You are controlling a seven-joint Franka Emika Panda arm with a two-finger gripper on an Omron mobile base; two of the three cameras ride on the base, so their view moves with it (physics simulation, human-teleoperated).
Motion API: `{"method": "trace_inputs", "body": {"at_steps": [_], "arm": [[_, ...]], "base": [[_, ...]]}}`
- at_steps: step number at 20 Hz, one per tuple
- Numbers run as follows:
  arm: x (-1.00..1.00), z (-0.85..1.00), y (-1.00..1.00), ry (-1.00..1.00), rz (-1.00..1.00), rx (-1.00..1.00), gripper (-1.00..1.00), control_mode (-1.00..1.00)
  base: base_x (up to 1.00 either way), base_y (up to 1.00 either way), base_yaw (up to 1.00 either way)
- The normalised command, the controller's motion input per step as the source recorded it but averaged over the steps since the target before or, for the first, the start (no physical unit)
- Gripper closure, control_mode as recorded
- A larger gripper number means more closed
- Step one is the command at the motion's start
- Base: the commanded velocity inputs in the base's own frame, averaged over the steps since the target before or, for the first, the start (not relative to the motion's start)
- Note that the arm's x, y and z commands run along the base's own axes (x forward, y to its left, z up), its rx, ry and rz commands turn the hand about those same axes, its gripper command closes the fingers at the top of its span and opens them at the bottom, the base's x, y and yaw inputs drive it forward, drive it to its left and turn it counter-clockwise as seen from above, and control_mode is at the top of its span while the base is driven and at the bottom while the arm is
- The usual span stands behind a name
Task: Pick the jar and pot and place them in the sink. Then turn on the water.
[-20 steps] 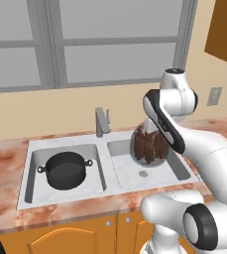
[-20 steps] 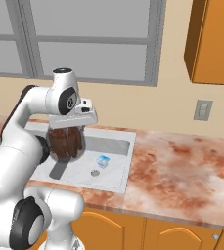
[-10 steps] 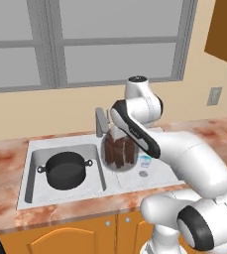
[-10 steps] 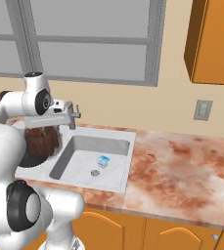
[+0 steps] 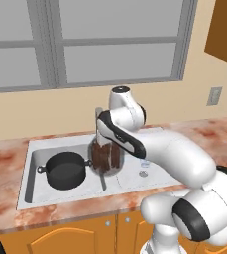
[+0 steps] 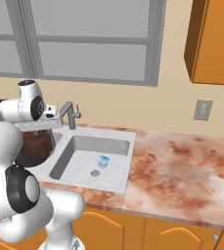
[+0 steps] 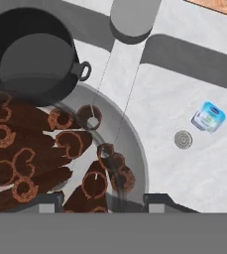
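The jar (image 5: 105,158), clear glass with reddish-brown rolls inside, hangs just above the divider between the two basins of the light grey sink (image 5: 135,184). My gripper (image 5: 104,147) is shut on it from above. In the hand view the jar (image 7: 60,154) fills the lower left, with my fingertips (image 7: 50,202) at either side of its rim. The black pot (image 5: 65,170) sits in the left basin, close beside the jar, and shows as the pot (image 7: 30,54) in the hand view. The grey faucet (image 6: 69,114) stands at the back edge; no stream shows at its spout.
A small blue-and-white packet (image 7: 209,116) lies in the right basin near the drain (image 7: 183,140). Marbled counter (image 6: 182,166) stretches to the right of the sink. A window runs behind the faucet, and a wall socket (image 6: 202,110) sits at the right.
The arm has swung left with the jar in its grip, from over the right basin to over the divider next to the pot. The pot has not moved.
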Motion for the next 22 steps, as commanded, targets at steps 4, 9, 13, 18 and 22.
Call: {"method": "trace_inputs", "body": {"at_steps": [4, 9, 13, 18, 22], "arm": [[0.3, -0.29, 0.62, 0.0, 0.01, 0.02, 1.0, -1.0], [0.21, -0.15, 0.81, 0.01, 0.0, 0.02, 1.0, -1.0], [0.28, -0.03, 0.68, 0.01, 0.0, 0.03, 1.0, -1.0], [0.38, -0.01, 0.51, 0.01, 0.0, 0.01, 1.0, -1.0], [0.47, -0.1, 0.32, 0.0, 0.0, 0.0, 1.0, -1.0]], "base": [[0.0, 0.0, 0.0], [0.0, 0.0, 0.0], [0.0, 0.0, 0.0], [0.0, 0.0, 0.0], [0.0, 0.0, 0.0]]}}
